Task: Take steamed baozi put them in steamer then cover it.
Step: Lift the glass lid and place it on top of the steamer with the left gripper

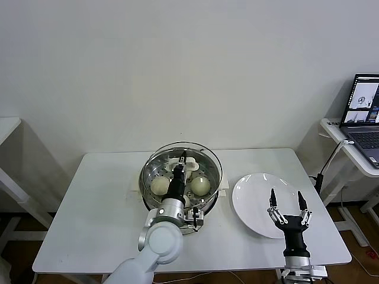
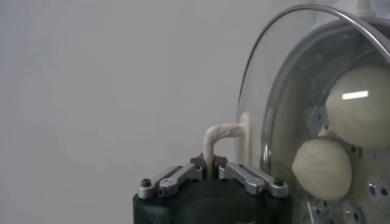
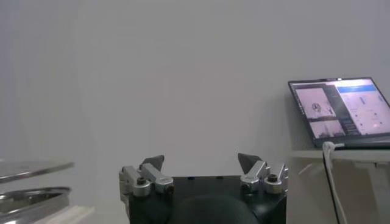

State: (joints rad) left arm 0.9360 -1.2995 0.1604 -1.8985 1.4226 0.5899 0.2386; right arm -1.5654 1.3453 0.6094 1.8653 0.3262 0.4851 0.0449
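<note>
While my left arm reaches over the steamer, this is how things lie:

Left pincer [image 1: 183,158]: pressed together on the white handle of the cover; in my left wrist view the handle [image 2: 214,141] comes out sideways from the cover and bends down between the two closed fingers.

Cover [image 1: 204,155]: clear glass with a metal rim, held over the steamer, its rim standing a little above the pot's far edge; whether it is fully seated anywhere I cannot tell from the head view.

Steamer [image 1: 150,168]: shiny steel pot on a white base, standing at the middle of the white table [image 1: 89,207], toward its back half.

Steamed baozi [image 1: 201,185]: inside the steamer on the perforated tray. From my head I see one on each side of my left arm, plus pale shapes behind it near the handle that are probably more buns, though my arm hides too much to be sure. Through the glass my left wrist shows two cream buns [image 2: 322,168] lying close together.

Right pincer [image 1: 288,208]: spread wide, holding nothing, fingertips pointing away from me over the near edge of the plate.

Plate [image 1: 254,192]: flat, white, round, just beside the steamer on my right, apart from it.

Laptop [image 1: 362,115]: open, screen lit, on a separate white stand off to my far right.
</note>
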